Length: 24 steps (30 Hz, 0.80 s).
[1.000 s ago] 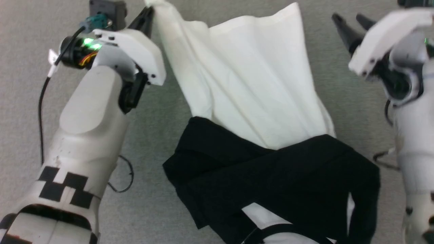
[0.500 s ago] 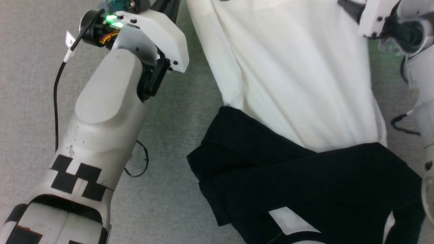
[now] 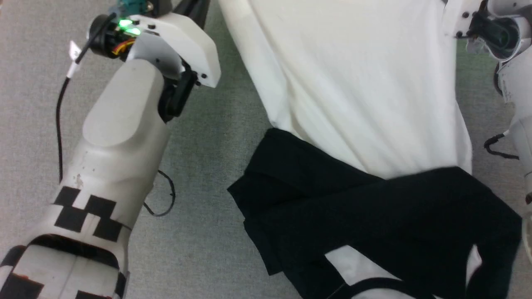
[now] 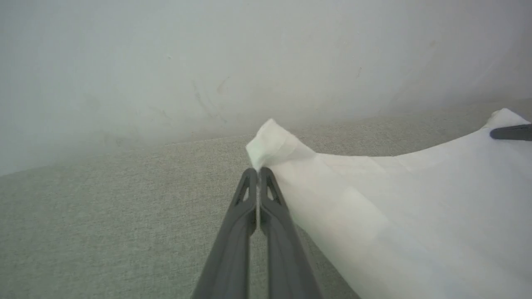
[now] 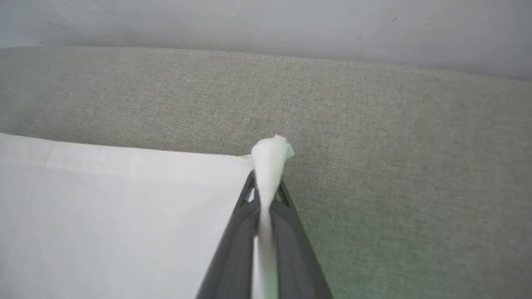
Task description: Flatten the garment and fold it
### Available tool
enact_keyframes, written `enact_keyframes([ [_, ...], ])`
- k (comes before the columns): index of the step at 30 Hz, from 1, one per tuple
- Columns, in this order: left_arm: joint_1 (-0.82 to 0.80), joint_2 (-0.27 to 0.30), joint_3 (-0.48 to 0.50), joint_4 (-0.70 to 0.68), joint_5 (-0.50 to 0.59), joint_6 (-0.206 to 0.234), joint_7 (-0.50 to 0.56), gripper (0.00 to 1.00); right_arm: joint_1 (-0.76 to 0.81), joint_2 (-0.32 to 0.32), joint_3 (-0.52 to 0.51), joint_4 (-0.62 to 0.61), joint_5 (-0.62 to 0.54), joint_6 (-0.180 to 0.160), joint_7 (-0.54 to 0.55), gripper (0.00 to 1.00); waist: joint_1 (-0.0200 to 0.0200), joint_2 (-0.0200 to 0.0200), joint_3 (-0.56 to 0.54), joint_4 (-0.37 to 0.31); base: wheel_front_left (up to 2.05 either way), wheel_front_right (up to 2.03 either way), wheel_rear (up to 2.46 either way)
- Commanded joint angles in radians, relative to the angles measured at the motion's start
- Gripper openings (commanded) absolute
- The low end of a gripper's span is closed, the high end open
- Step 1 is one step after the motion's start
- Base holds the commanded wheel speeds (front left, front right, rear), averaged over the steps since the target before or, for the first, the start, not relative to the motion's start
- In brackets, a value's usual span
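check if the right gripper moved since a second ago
Yes. Against the black sleeves on the carpet, the right gripper moved left, in to the white corner of the shirt, which it now pinches; earlier it stood open beside the cloth.

- You get soft, even light; the garment (image 3: 353,83) casts hardly any shadow.
- Its white cloth is nearly blown out; its black sleeves (image 3: 374,216) lose most detail.
- A green glow tints the grey surface (image 3: 232,108) just left of the garment.
- Your left wrist view is milky haze above the garment.
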Motion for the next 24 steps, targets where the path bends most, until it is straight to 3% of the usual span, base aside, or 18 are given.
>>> enact_keyframes([
  [1,-0.024,0.013,0.007,0.005,-0.001,0.001,-0.010,0.00,0.004,-0.008,0.004,-0.012,0.007,-0.001,-0.019,0.00,-0.0002,-0.0001,-0.030,-0.016,0.00,0.00,0.00],
  [7,-0.049,0.042,0.028,0.034,-0.009,0.002,-0.052,0.00,0.017,-0.036,0.056,-0.098,0.067,-0.001,-0.160,0.00,-0.0002,-0.0001,-0.113,-0.056,0.00,0.00,0.00],
  [12,0.025,0.058,0.035,-0.002,-0.026,-0.005,-0.101,0.00,0.149,-0.079,0.144,-0.235,0.137,-0.001,-0.244,0.00,-0.0002,-0.0001,-0.206,-0.078,0.00,0.00,0.00],
  [18,0.296,0.093,0.030,-0.181,-0.048,0.031,-0.122,0.00,0.470,-0.169,0.209,-0.493,0.215,-0.001,-0.278,0.00,-0.0002,-0.0001,-0.332,-0.102,0.00,0.00,0.00],
  [24,0.642,0.151,0.015,-0.479,-0.074,0.122,-0.064,0.00,0.839,-0.213,0.135,-0.783,0.219,-0.001,-0.227,0.00,-0.0002,-0.0001,-0.399,-0.119,0.00,0.00,0.00],
])
